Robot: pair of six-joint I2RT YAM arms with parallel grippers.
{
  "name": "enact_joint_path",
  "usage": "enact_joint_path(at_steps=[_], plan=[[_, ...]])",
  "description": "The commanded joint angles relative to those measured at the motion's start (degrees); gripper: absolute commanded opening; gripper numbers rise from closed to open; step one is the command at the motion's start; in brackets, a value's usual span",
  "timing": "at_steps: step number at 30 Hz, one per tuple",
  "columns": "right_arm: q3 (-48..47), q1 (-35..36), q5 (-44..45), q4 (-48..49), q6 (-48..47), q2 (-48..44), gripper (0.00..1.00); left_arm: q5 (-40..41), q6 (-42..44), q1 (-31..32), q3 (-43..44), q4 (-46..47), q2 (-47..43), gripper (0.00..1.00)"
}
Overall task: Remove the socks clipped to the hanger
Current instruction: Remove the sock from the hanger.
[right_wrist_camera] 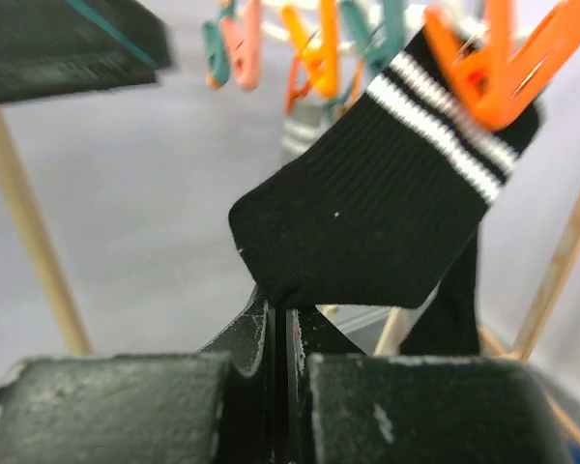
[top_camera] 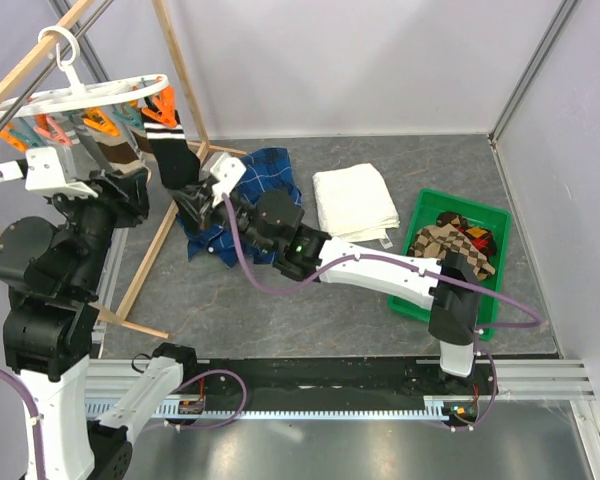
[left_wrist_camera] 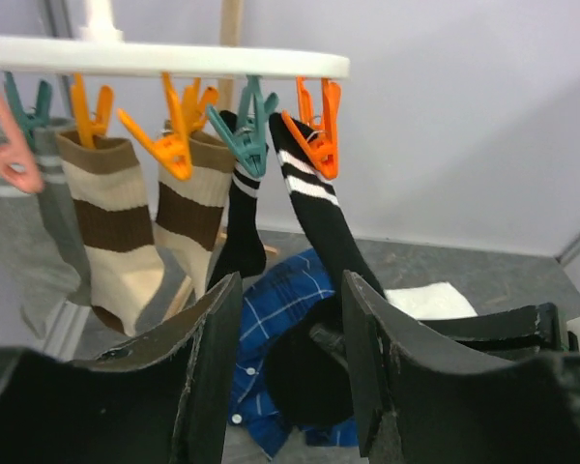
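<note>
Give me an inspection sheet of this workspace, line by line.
Surface: grey mottled tabletop.
Job's things: white plastic round hanger carries brown-striped cream socks and black white-striped socks; checkered brown socks in green plastic bin.
Clutter: blue plaid shirt, folded white towel.
Grippers: left gripper open below hanger; right gripper shut on one of the black white-striped socks.
Cables: purple cables along arms.
Surroundings: wooden rack poles, white walls.

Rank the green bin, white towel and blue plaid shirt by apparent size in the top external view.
1. Green bin, clearly largest.
2 and 3. Folded white towel and blue plaid shirt look about alike. The right arm covers part of the shirt, so I won't rank them.
</note>
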State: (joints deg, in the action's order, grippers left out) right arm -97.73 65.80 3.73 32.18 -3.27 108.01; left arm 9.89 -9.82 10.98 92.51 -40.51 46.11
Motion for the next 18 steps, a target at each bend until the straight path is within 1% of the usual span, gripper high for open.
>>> enact_joint_path(at_steps=[1, 2, 3, 5, 8, 12, 14, 18], plan=[[-1.22, 2.84, 5.67, -9.41, 2.03, -1.74, 0.0, -9.07, -4.41, -0.17, -6.1, -0.01, -4.34, 0.54], [-1.93, 3.54, 6.03, -10.64, 3.26, -1.92, 0.0, -9.62, -4.41, -0.17, -9.77, -0.01, -5.23, 0.54], [-2.46, 3.89, 6.64, -12.39, 3.27, -1.92, 0.0, -11.54, -4.33, -0.17, -11.63, -0.09, -6.11, 0.55], [-4.13, 4.69, 8.49, -13.63, 5.46, -1.75, 0.0, -12.0, -4.85, -0.17, -16.71, -0.18, -9.71, 0.55], [-8.51, 5.04, 9.81, -18.71, 8.0, -0.35, 0.0, -13.84, -4.42, -0.17, -21.47, 0.78, -13.84, 0.56], [-16.33, 5.65, 10.6, -23.74, 11.43, 1.68, 0.0, -13.06, -3.98, -0.17, -25.62, 1.84, -16.92, 0.56], [-17.84, 6.36, 10.51, -24.53, 11.7, 2.38, 0.0, -12.88, -3.54, -0.08, -27.28, 2.36, -17.63, 0.56], [-21.44, 6.97, 11.39, -26.38, 10.65, 3.61, 0.0, -11.83, -3.8, -0.09, -27.03, 2.37, -17.89, 0.56]])
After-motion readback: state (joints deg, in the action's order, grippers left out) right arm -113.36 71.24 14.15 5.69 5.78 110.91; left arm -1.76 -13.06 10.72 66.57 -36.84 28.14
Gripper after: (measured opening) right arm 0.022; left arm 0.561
